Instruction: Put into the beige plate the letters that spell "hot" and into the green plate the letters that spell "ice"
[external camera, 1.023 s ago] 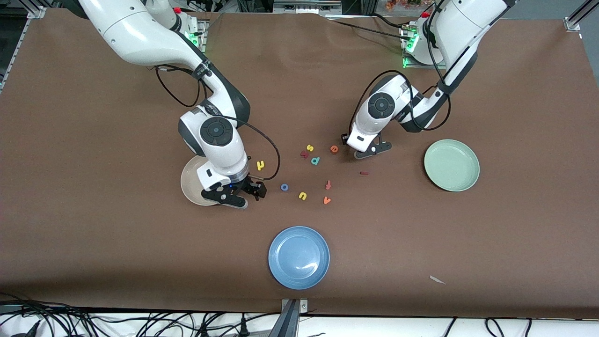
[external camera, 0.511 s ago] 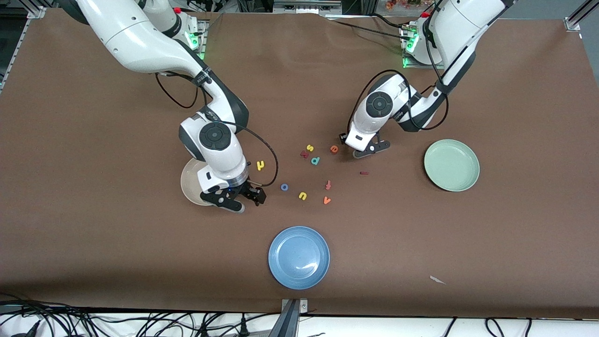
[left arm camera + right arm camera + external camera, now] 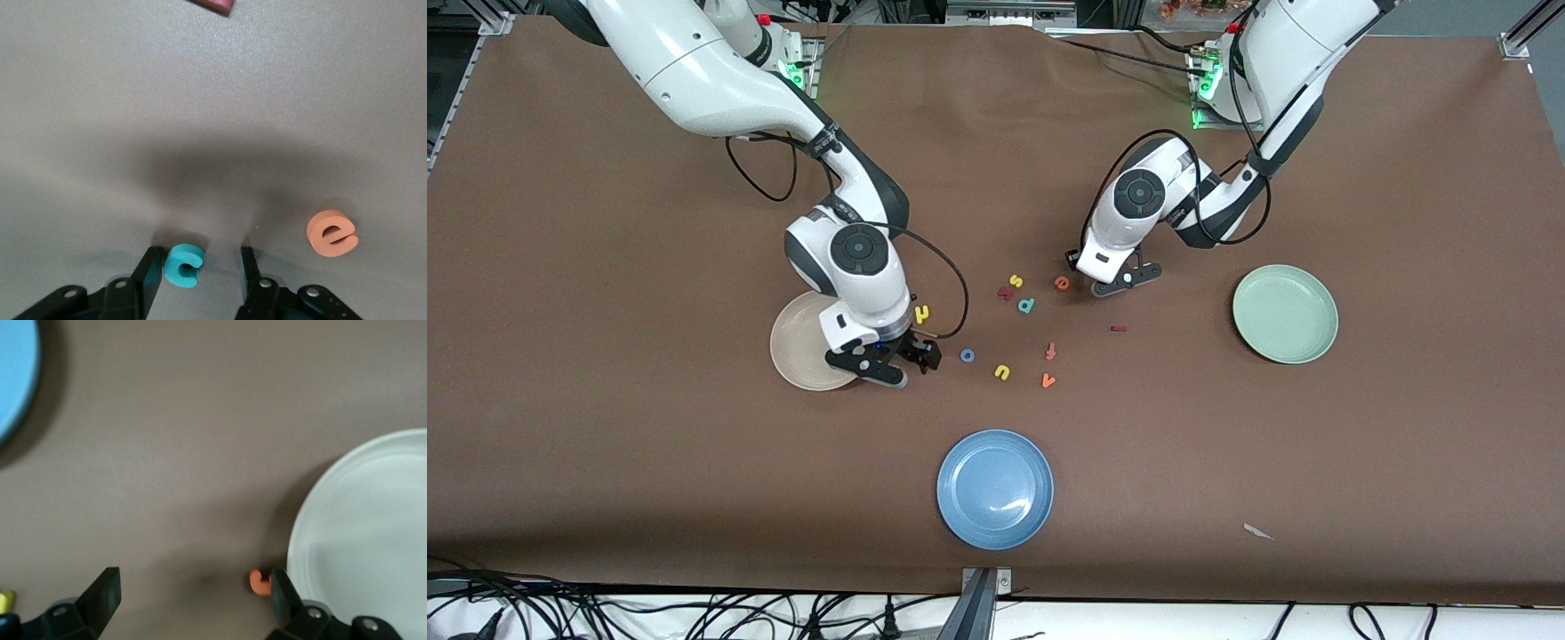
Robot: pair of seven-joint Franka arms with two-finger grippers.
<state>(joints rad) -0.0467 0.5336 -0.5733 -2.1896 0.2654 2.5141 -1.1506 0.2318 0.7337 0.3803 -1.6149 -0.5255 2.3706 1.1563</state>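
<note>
Our left gripper point(image 3: 197, 270) has its jaws spread around the teal c point(image 3: 183, 264) on the tabletop, just beside the e point(image 3: 331, 233). Foam looks light and squashy; we'd pinch its flat sides gently. Right gripper point(image 3: 887, 360) hangs spread wide by the beige plate point(image 3: 799, 347).

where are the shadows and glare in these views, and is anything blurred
Front view: a white glare streak on the blue plate. Left wrist view: a broad soft shadow on the table above the teal c, sharp between the jaws. Right wrist view: the orange letter beside the beige plate looks soft and blurred.
</note>
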